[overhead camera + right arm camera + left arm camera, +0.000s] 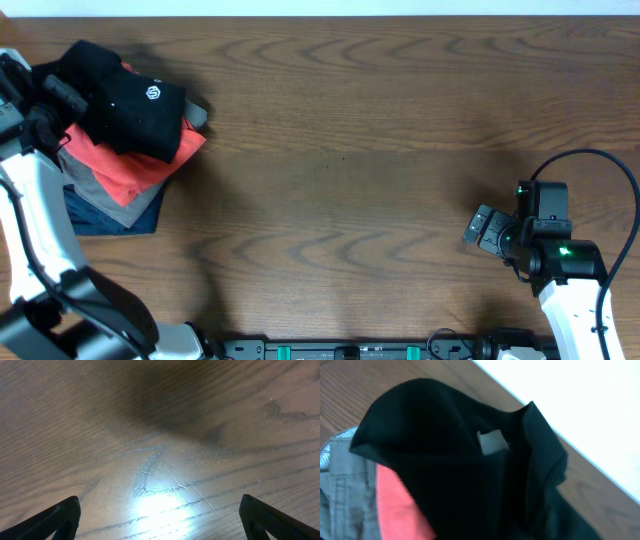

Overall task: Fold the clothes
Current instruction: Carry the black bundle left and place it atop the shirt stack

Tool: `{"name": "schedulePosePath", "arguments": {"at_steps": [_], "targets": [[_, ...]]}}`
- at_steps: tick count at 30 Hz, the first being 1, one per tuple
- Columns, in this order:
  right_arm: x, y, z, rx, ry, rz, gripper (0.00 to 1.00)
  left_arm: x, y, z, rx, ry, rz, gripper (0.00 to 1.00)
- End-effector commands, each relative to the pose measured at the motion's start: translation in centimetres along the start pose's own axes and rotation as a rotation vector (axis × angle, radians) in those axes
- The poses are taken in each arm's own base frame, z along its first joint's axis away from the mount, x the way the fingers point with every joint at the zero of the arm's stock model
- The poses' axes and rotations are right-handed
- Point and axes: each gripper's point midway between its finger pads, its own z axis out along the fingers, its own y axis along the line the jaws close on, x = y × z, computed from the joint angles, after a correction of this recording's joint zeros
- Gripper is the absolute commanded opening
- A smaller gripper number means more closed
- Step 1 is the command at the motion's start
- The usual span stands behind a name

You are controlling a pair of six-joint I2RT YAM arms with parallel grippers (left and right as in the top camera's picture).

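Note:
The clothes, a black garment (pixel 130 105) with a small white round logo (pixel 153 92), lie bunched on top of a stack at the table's far left. My left gripper (pixel 62 95) is at the garment's left edge, holding the fabric up. In the left wrist view the black garment (pixel 460 475) fills the middle of the frame with its collar and a white label (pixel 492 442) showing, and my own fingers are hidden by the cloth. My right gripper (pixel 482 230) hovers open over bare wood at the right, its fingertips (pixel 62 517) wide apart with nothing between them (pixel 160 517).
Under the black garment lie a red-orange shirt (pixel 125 165), a grey folded garment (pixel 95 190) and a navy one (pixel 110 215). The red-orange shirt (pixel 395 505) and grey garment (pixel 340 490) also show in the left wrist view. The table's far edge (pixel 320 14) runs along the top.

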Motion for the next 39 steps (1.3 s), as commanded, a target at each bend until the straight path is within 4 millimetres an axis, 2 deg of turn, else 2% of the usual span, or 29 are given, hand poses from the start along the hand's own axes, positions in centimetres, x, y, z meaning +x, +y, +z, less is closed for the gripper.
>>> {"name": "schedulePosePath", "arguments": {"at_steps": [1, 2, 3, 6, 9, 12, 14, 18, 22, 25, 26, 30, 33, 36, 39], "targets": [[-0.8, -0.3, -0.5, 0.009, -0.027, 0.031, 0.99, 0.1, 2.2, 1.6, -0.051, 0.005, -0.028, 0.47], [-0.8, -0.3, -0.5, 0.01, -0.026, 0.031, 0.99, -0.1, 2.4, 1.9, -0.05, 0.001, -0.036, 0.6], [-0.7, -0.3, -0.5, 0.011, -0.024, 0.03, 0.99, -0.3, 2.4, 1.9, -0.041, -0.007, -0.036, 0.67], [-0.7, -0.3, -0.5, 0.011, -0.024, 0.03, 0.99, -1.9, 1.0, 1.1, 0.045, -0.059, -0.021, 0.7], [-0.7, -0.3, -0.5, 0.011, -0.025, 0.031, 0.99, -4.4, -1.4, -1.2, 0.149, -0.152, 0.019, 0.78], [-0.7, -0.3, -0.5, 0.011, -0.024, 0.03, 0.99, -6.3, -3.0, -4.0, 0.179, -0.24, 0.053, 0.84], [-0.7, -0.3, -0.5, 0.011, -0.024, 0.03, 0.99, -6.9, -3.6, -5.4, 0.187, -0.268, 0.064, 0.94], [-0.7, -0.3, -0.5, 0.011, -0.024, 0.03, 0.99, -6.5, -3.9, -6.7, 0.185, -0.259, 0.06, 0.98], [-0.7, -0.3, -0.5, 0.011, -0.024, 0.03, 0.99, -3.9, -4.4, -6.0, 0.197, -0.15, 0.019, 0.98], [-0.7, -0.3, -0.5, 0.011, -0.024, 0.03, 0.99, -0.9, -5.2, -5.1, 0.198, -0.038, 0.009, 0.99], [-0.7, -0.3, -0.5, 0.011, -0.024, 0.03, 0.99, 0.4, -5.8, -4.8, 0.207, 0.011, 0.012, 1.0], [-0.7, -0.3, -0.5, 0.011, -0.025, 0.031, 0.99, 5.2, -8.2, -3.1, 0.26, 0.162, 0.08, 0.93], [-0.7, -0.3, -0.5, 0.011, -0.024, 0.031, 0.99, 7.8, -9.6, -1.3, 0.283, 0.227, 0.151, 0.91], [-0.7, -0.3, -0.5, 0.011, -0.024, 0.031, 0.99, 9.6, -9.8, 0.5, 0.283, 0.288, 0.163, 0.9], [-0.7, -0.4, -0.5, 0.011, -0.024, 0.03, 0.99, 11.1, -8.9, 2.6, 0.265, 0.342, 0.147, 0.9]]}}
